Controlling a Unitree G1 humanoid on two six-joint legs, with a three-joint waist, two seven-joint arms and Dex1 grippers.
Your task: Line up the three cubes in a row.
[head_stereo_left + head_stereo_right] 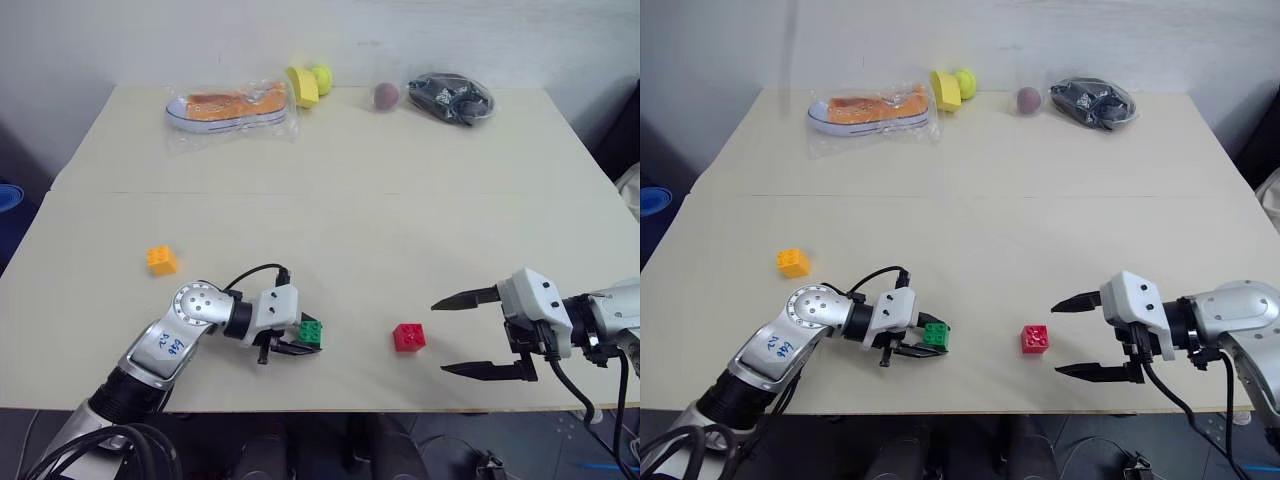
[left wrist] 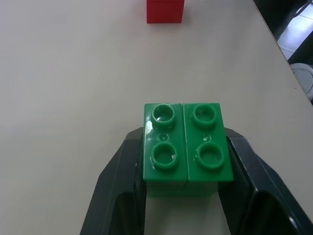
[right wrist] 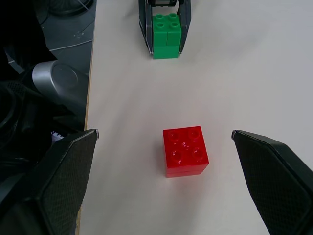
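Observation:
My left gripper [image 1: 302, 340] is shut on the green cube [image 1: 311, 331] near the table's front edge, its black fingers [image 2: 122, 181] pressed to both sides of the studded brick [image 2: 187, 142]. The red cube [image 1: 409, 337] sits on the table a short way to the right of it, apart from both grippers. Right of the red cube my right gripper [image 1: 478, 335] stands wide open, pointing left at it, and the red cube [image 3: 185, 151] lies ahead between its spread fingers. The orange-yellow cube [image 1: 161, 260] rests alone at the left, farther back.
Along the far edge of the beige table [image 1: 330, 200] lie a bagged orange shoe [image 1: 228, 108], a yellow disc and a yellow-green ball [image 1: 321, 77], a dark red ball [image 1: 386, 96] and a black bagged bundle [image 1: 450, 98].

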